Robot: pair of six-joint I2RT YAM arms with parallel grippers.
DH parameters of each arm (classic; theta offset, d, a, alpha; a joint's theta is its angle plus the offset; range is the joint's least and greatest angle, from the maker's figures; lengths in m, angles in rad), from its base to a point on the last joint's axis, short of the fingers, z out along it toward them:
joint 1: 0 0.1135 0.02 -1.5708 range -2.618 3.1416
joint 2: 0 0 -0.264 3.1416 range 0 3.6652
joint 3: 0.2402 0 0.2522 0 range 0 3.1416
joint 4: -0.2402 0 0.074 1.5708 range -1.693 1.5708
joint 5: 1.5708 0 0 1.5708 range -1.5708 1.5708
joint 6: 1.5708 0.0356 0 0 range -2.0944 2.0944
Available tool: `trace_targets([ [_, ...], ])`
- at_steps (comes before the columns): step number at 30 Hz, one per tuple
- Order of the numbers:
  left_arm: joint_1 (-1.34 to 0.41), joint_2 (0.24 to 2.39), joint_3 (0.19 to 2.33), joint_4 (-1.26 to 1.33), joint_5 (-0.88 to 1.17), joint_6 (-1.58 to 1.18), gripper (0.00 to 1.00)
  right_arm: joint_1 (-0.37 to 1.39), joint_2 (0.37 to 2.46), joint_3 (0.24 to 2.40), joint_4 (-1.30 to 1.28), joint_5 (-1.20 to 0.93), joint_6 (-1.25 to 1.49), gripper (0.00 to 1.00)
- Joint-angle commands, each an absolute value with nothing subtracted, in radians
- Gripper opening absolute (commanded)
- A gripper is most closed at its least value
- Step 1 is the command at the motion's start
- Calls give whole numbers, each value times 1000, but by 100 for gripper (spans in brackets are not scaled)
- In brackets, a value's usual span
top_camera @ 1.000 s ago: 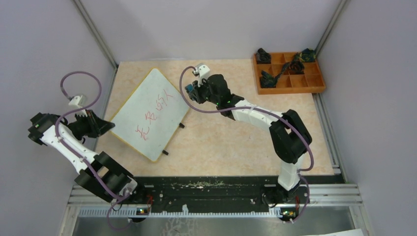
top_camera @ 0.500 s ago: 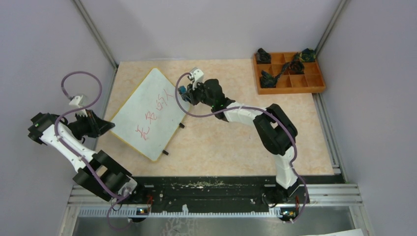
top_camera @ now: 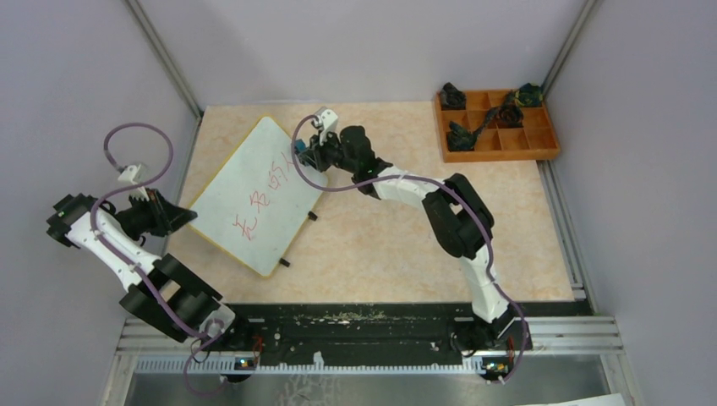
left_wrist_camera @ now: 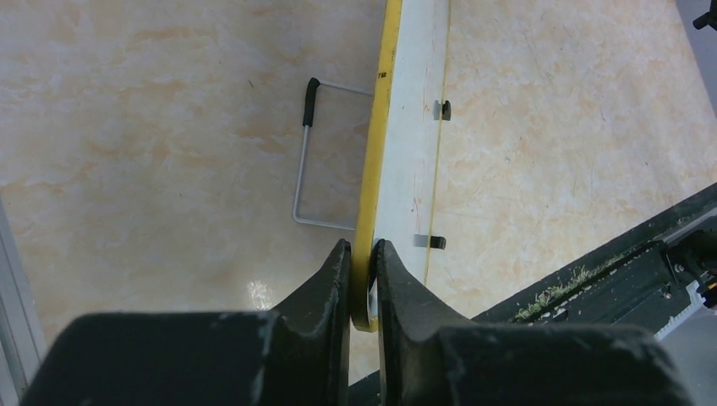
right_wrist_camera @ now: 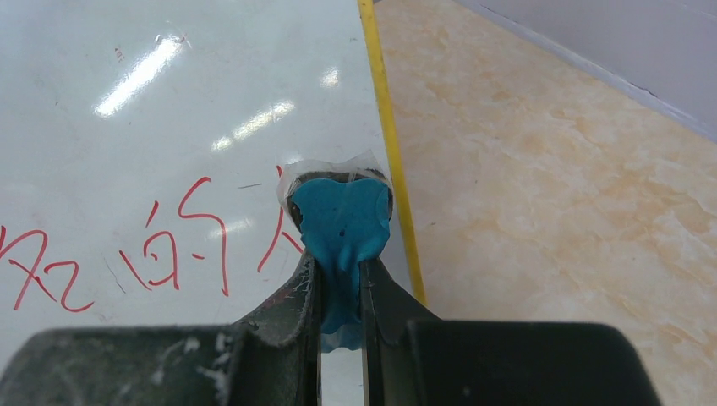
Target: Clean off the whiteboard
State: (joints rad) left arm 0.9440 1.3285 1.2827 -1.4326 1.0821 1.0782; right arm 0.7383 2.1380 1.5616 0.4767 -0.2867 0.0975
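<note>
Pale lilac walls (top_camera: pixel 363 42) are seen closing round a beige marbled table (top_camera: pixel 380 245). The whiteboard (top_camera: pixel 283 169) is laid out toward 10 o'clock on that table and turned on the diagonal. Red handwriting (top_camera: pixel 264 199) is spread along its middle.

At the board's 8 o'clock corner the left hand (top_camera: pixel 188 216) is found. From the left wrist view that hand (left_wrist_camera: pixel 362 254) is shown clamped tight on the board's thin yellow edge (left_wrist_camera: pixel 378 127), one finger on each face. A bent wire stand (left_wrist_camera: pixel 298 182) with a black tip is seen resting on the table beside the board.

Over at the board's 1 o'clock edge, the right hand (top_camera: pixel 303 152) is stretched in from the right. Up close, the right hand (right_wrist_camera: pixel 340 271) is shown pinched shut on a blue eraser pad (right_wrist_camera: pixel 342 216). The pad is set over the white surface just inside the yellow rim, right beside the last red strokes (right_wrist_camera: pixel 182 245). Whether the pad is touching the board cannot be told.

An orange-brown compartment tray (top_camera: pixel 507 154) is placed at 2 o'clock on the table, well apart from the board. Small dark items are held in several of its cells.
</note>
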Motion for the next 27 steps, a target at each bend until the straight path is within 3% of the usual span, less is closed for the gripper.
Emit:
trace_targets([
  [1,940,1320,1312,-1413,1046,1119,0,762,2170,1648,480,-324,102,0],
  [27,939,1295,1304,-1413,1049,1107,0,894,2176,1620,439,-273,3,0],
])
